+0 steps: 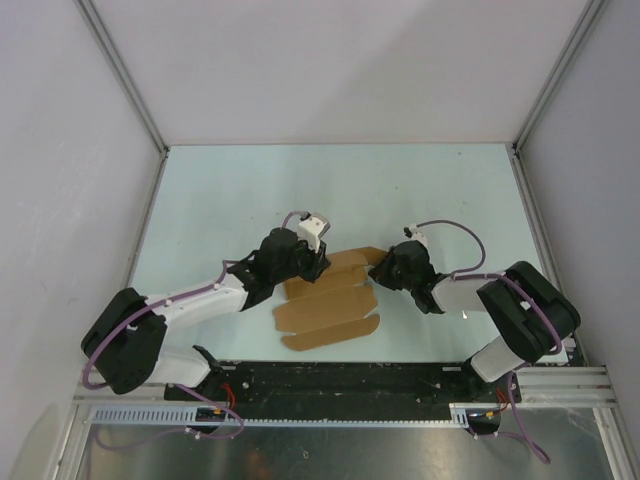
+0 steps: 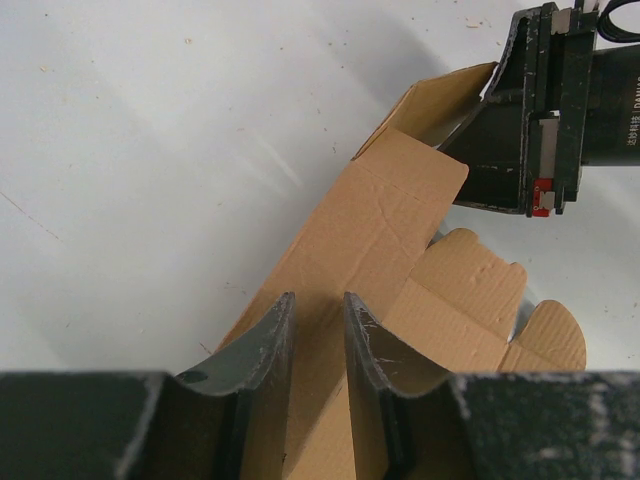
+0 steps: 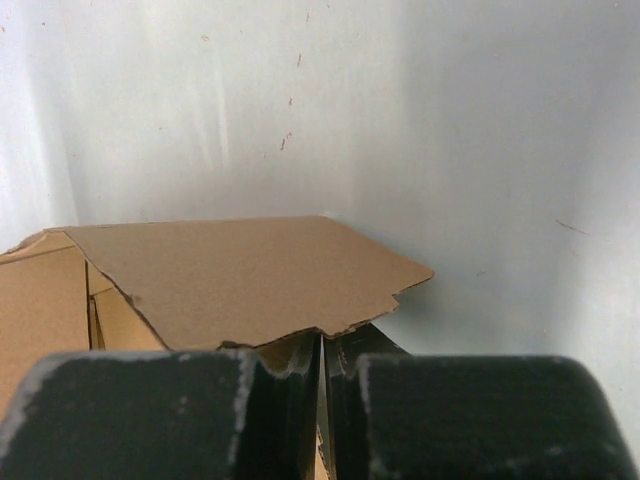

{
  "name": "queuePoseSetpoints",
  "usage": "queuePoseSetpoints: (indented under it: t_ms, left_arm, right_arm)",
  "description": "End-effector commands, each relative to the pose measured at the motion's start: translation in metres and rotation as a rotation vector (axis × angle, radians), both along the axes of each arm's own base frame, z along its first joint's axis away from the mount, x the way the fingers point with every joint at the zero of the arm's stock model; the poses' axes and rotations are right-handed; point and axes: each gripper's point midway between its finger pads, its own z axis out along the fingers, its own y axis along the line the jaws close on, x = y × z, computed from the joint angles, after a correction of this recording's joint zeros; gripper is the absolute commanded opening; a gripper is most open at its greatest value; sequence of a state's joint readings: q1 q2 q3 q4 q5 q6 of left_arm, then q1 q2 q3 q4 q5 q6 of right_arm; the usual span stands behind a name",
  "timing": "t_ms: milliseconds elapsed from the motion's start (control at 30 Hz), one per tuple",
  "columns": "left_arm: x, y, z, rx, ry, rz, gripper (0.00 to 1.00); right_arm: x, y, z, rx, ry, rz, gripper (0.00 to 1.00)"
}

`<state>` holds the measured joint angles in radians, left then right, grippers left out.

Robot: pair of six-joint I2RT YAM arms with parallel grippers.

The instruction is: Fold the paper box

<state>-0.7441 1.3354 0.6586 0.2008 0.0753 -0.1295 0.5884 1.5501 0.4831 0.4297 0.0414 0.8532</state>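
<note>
Brown cardboard, plain, that's the paper box (image 1: 330, 300), lying mostly flat on the pale table (image 1: 250, 190) between the two arms. It's close to the near edge, and there's lots of open tabletop behind it up to the back wall (image 1: 340, 70). The only writing around is some white lettering on the side of the right gripper (image 1: 380, 268). It's caught at the edge of the left wrist view and is too blurry to read. That gripper has its fingers (image 3: 300, 365) pressed together on the ragged edge of a raised flap. The lift only really shows in the wrist views and is hard to make out from above. At the sheet's far left corner, the left gripper (image 1: 316, 262) has its fingers (image 2: 275, 330) a bit apart. Cardboard shows in the gap, but I'm not sure they actually pinch it.
</note>
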Motion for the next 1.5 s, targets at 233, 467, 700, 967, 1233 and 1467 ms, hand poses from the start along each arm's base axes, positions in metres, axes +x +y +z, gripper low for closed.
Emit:
queuePoseSetpoints:
  t_ms: [233, 467, 700, 967, 1233, 1467]
  left_arm:
    - [0.002, -0.004, 0.006, -0.001, -0.045, -0.027, 0.31]
    - [0.002, -0.004, 0.006, -0.001, -0.045, -0.027, 0.31]
    - [0.002, -0.005, 0.006, -0.001, -0.045, -0.027, 0.31]
    - [0.002, -0.005, 0.005, 0.001, -0.041, -0.03, 0.3]
    - [0.001, -0.006, 0.004, 0.001, -0.037, -0.034, 0.3]
    - [0.001, -0.006, 0.003, 0.002, -0.034, -0.037, 0.3]
  right_arm:
    - [0.012, 0.016, 0.012, 0.024, -0.069, 0.059, 0.05]
    - [0.009, 0.027, 0.019, 0.075, -0.078, 0.105, 0.06]
    - [0.008, 0.035, 0.027, 0.111, -0.093, 0.14, 0.06]
    - [0.004, 0.044, 0.035, 0.152, -0.109, 0.188, 0.06]
    - [-0.001, 0.055, 0.038, 0.191, -0.117, 0.244, 0.06]
    - [-0.006, 0.064, 0.037, 0.211, -0.117, 0.284, 0.06]
